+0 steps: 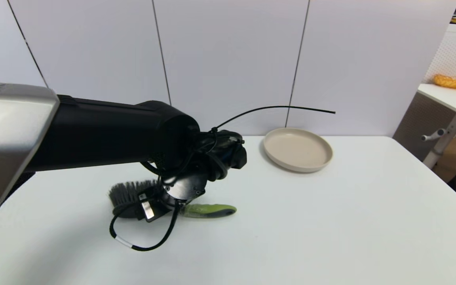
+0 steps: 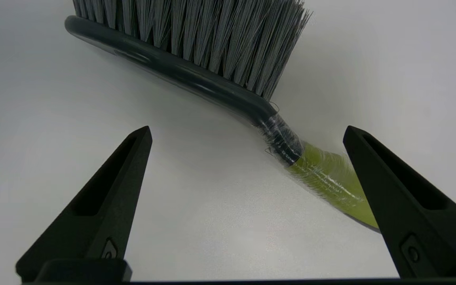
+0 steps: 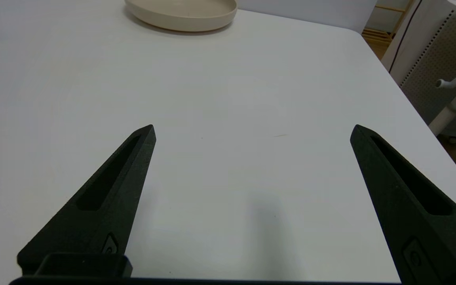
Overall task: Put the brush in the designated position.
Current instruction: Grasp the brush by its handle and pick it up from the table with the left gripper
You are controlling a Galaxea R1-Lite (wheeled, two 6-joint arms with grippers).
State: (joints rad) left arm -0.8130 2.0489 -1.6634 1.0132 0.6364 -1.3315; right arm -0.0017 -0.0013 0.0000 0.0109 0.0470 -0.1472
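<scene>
The brush lies on the white table at the left of centre, with its dark bristles to the left and its olive-green handle to the right. My left gripper hangs tilted over the brush's neck. In the left wrist view this gripper is open, and the brush lies just beyond the fingertips, untouched. One finger covers part of the green handle. My right gripper is open and empty over bare table at the right, out of the head view. No mark shows the designated position.
A beige plate sits empty at the back centre, also seen in the right wrist view. A loose black cable loops from the left wrist over the table. The table's right edge borders another desk.
</scene>
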